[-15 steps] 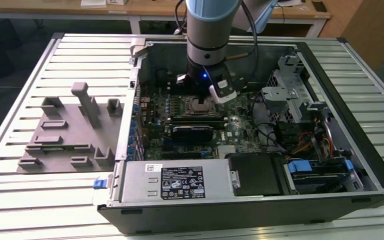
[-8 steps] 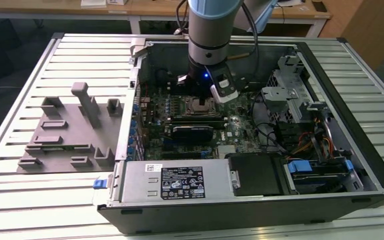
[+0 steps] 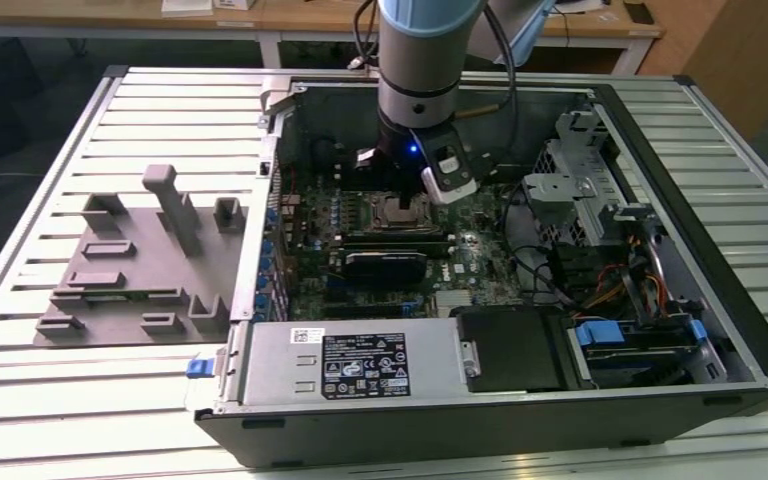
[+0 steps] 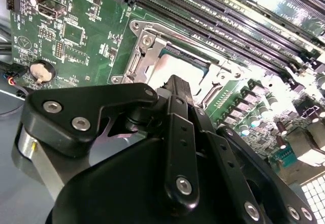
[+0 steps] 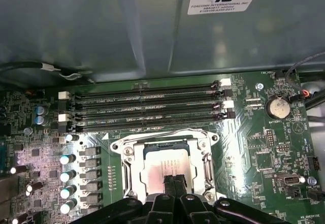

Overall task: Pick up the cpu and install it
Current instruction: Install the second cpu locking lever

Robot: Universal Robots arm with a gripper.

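The cpu [image 5: 161, 162], a flat square chip with a shiny silver-grey top, lies inside the open metal-framed socket [image 5: 125, 155] on the green motherboard. In the second wrist view the cpu [image 4: 175, 67] shows pale inside the socket frame [image 4: 143, 46]. My gripper [image 5: 172, 180] stands over the chip's edge with its two black fingers pressed together and nothing between them; its tips [image 4: 175, 80] hang just above the chip. In the exterior view the gripper [image 3: 406, 195] reaches down into the open computer case, right above the socket [image 3: 395, 213].
Memory slots [image 5: 147, 107] run beside the socket, and a coin battery [image 5: 278, 107] sits near them. The case walls [image 3: 277, 150], a drive cage [image 3: 582, 190] and the power supply [image 3: 344, 360] ring the motherboard. A grey fixture tray [image 3: 131, 270] lies at the exterior view's left.
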